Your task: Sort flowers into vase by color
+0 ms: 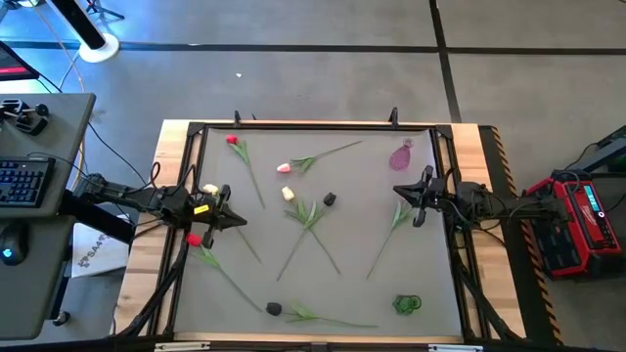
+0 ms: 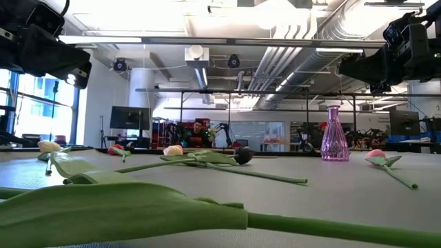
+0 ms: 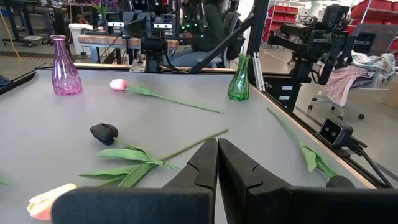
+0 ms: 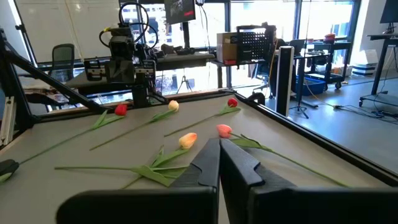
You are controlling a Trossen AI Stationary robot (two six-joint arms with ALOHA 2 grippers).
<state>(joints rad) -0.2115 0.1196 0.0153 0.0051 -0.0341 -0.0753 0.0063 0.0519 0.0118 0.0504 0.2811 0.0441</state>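
Several artificial tulips lie flat on the grey mat. In the high view, a red one [image 1: 232, 140] lies far left, and a pink one [image 1: 284, 168], a cream one [image 1: 289, 194] and a black one [image 1: 330, 199] lie mid-table. Another red [image 1: 194, 240] and another black [image 1: 274, 309] lie nearer the near-left. The purple vase [image 1: 401, 156] stands far right and the green vase [image 1: 407, 305] near right. My left gripper [image 1: 235, 219] hovers shut at the left side, and its wrist view shows its fingers [image 3: 205, 163] together. My right gripper [image 1: 396, 190] hovers shut at the right side, above a pink tulip [image 2: 376, 156].
A black frame [image 1: 191, 132] rims the mat inside the wooden table edge [image 1: 166, 137]. A yellow-cream tulip [image 1: 208, 189] lies close by the left gripper. Bare mat shows between the two vases on the right side. A person sits far behind the table [image 2: 200, 131].
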